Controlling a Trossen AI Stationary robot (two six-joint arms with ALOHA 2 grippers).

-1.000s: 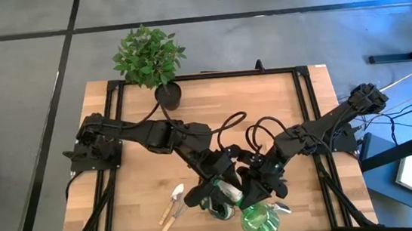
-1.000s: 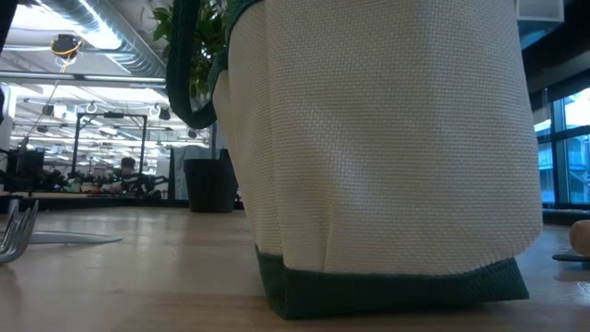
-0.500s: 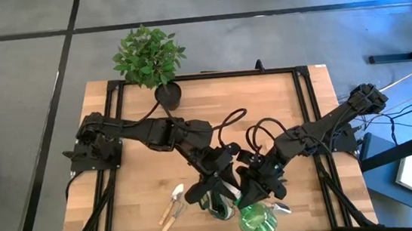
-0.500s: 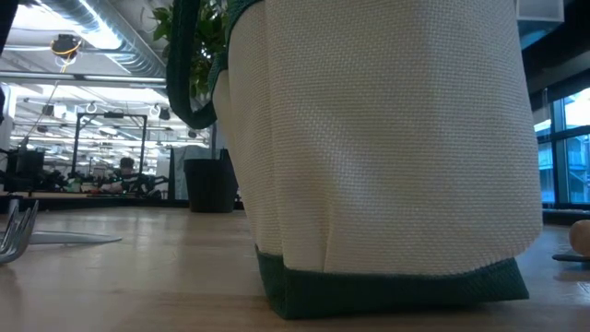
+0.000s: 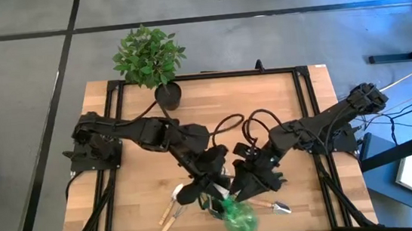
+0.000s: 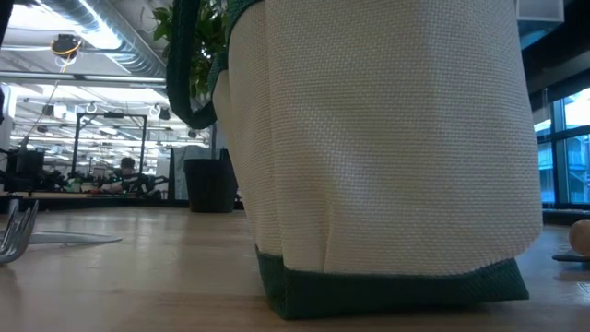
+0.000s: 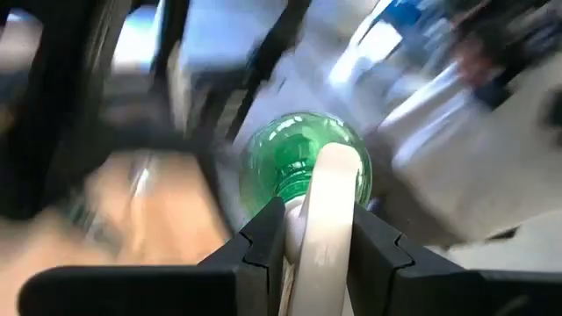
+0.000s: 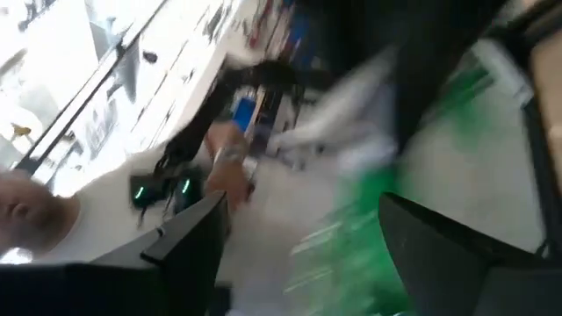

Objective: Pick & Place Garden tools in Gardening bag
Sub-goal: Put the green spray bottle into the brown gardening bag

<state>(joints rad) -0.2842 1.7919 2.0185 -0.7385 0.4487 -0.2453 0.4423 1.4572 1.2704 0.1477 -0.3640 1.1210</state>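
Observation:
The green spray bottle (image 5: 238, 217) with its white trigger head hangs near the table's near edge, and my left gripper (image 5: 203, 195) is shut on it. In the left wrist view its green body (image 7: 294, 158) points away from my left gripper (image 7: 318, 224). My right gripper (image 5: 249, 190) stands open right beside the bottle; in the right wrist view a green blur (image 8: 351, 219) lies between its fingers. The gardening bag (image 6: 387, 157), tan with a green base, stands on the table; both grippers mostly hide it (image 5: 215, 206) in the high view. My left gripper pinches the spray bottle's white trigger head (image 7: 327, 189) between its two fingers (image 7: 263, 237). The green body sticks out beyond the fingertips, and the bottle is tilted over, not upright. Whether the bottle touches the bag or the table, I cannot tell.
Wooden-handled trowels (image 5: 172, 207) lie left of the bag, and another tool (image 5: 278, 206) lies to its right. Fork tines (image 6: 17, 231) show at the low view's left. A leafy plant in a black pot (image 5: 166, 95) stands at the far edge. A person (image 8: 26, 211) shows beyond the table.
My left gripper has gone a little toward the table's left edge. The spray bottle has gone the same way with my left gripper, from under my right gripper to the near side of the bag, and now lies more tilted.

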